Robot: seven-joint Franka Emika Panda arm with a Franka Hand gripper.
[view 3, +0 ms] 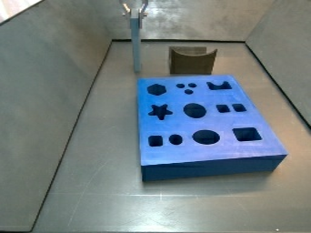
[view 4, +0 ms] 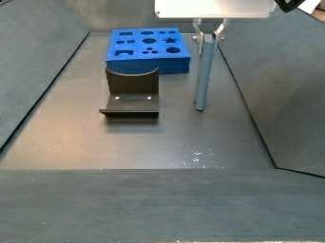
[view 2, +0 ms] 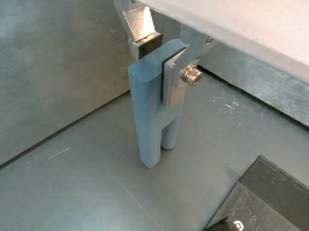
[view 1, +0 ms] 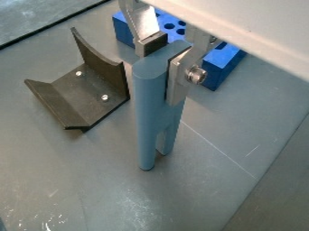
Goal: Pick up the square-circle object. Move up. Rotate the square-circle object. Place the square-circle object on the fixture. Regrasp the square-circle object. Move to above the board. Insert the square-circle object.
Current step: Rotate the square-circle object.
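The square-circle object, a slim light blue-grey peg, hangs upright in both wrist views. My gripper is shut on its top end, one silver finger on each side. In both side views the peg stands vertical under the gripper, its lower end at or just above the floor. The dark fixture sits beside the peg, apart from it. The blue board lies beyond the fixture.
Grey sloped walls enclose the floor on all sides. The peg stands near one wall. The board's blue edge shows behind the fingers in a wrist view. A corner of the fixture shows too.
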